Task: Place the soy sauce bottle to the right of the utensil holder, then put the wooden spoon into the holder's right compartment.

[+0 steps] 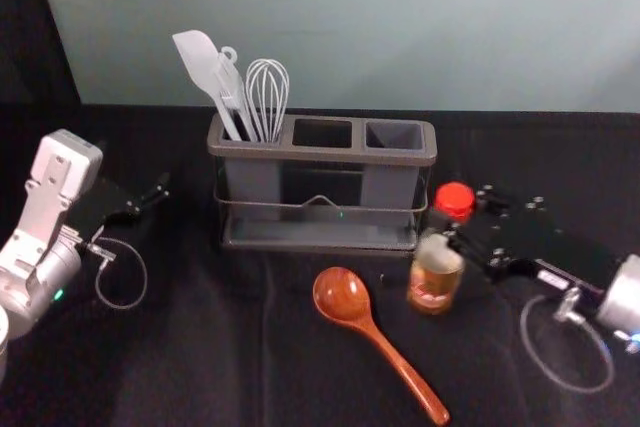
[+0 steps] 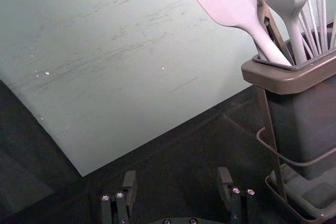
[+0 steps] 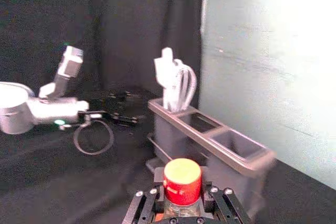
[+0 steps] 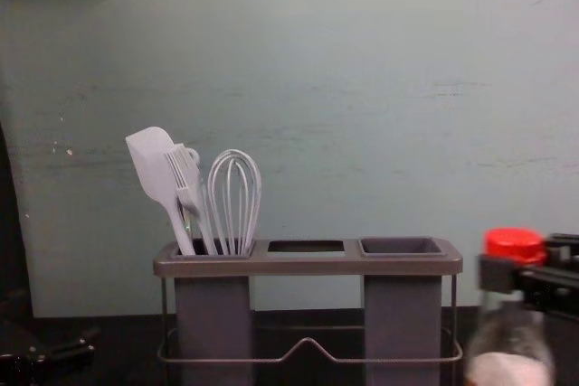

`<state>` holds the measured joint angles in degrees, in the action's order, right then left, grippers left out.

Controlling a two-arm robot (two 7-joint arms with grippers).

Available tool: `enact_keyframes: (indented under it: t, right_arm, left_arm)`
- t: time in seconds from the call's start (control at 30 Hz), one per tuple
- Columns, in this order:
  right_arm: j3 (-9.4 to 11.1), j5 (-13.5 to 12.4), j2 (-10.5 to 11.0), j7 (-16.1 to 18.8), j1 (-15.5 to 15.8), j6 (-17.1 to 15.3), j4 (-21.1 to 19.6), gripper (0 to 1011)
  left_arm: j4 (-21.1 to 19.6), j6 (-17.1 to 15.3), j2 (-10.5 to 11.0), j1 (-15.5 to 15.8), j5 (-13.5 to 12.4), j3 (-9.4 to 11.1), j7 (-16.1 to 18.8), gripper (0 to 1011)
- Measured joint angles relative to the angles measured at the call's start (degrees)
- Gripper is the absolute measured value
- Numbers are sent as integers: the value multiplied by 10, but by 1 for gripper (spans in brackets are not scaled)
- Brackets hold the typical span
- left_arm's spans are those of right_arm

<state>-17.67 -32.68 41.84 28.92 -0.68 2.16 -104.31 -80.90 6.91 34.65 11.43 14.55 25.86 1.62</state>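
My right gripper [image 1: 466,218] is closed around the neck of the soy sauce bottle [image 1: 436,272], just in front of the utensil holder's right end. The bottle is upright, with a red cap [image 3: 182,178] between the fingers of the right gripper [image 3: 182,203] in the right wrist view. The utensil holder [image 1: 322,153] has white utensils in its left compartment; its right compartment [image 4: 401,247] holds nothing visible. The wooden spoon [image 1: 362,319] lies on the table, bowl toward the holder. My left gripper [image 1: 155,199] stands idle left of the holder, its fingers apart in the left wrist view [image 2: 178,190].
A dark cloth covers the table [image 1: 220,347], and a pale wall [image 1: 400,27] rises behind the holder. Cable loops hang from both wrists. The spoon's handle runs toward the front edge, left of the bottle.
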Motion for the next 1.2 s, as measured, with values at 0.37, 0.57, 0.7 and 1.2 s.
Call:
enact_keyframes:
  t: [0.37, 0.57, 0.7, 1.2]
  right_arm:
    - [50, 7, 2, -14, 20, 8, 13, 387]
    - [62, 14, -9, -23, 8, 4, 28, 387]
    - [66, 18, -25, -25, -9, 0, 49, 387]
    - [41, 46, -80, -19, -82, -2, 137, 387]
  left_arm:
    - [0, 0, 0, 0, 0, 0, 0, 1005]
    - [0, 0, 0, 0, 0, 0, 0, 1005]
    - [0, 0, 0, 0, 0, 0, 0, 1005]
    - [0, 0, 0, 0, 0, 0, 0, 1005]
